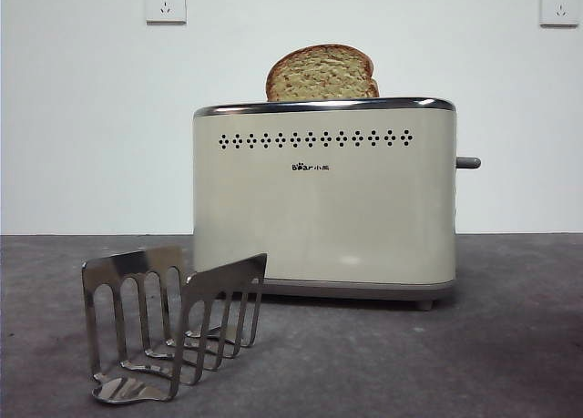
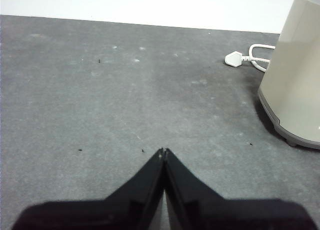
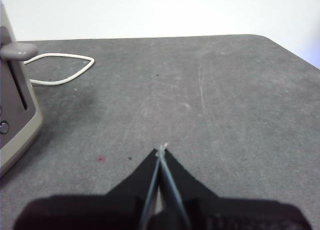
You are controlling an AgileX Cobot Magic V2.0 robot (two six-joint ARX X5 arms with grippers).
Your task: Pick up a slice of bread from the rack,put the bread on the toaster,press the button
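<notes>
Front view: the speckled slice of bread (image 1: 322, 74) stands in the boxy cream toaster (image 1: 324, 199) (chrome-rimmed), behind the empty steel rack (image 1: 168, 322).

Left wrist view: the left end effector (image 2: 164, 151) is closed, empty, over the grey desk (image 2: 125, 99).

Right wrist view: the right end effector (image 3: 161, 151) is closed, near the stubby button (image 3: 18, 51).

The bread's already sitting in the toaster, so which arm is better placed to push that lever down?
Probably the right. Its wrist view shows the lever close by on the toaster's end, while the left gripper faces the opposite side, where no lever shows. The right gripper is shut and empty.
</notes>
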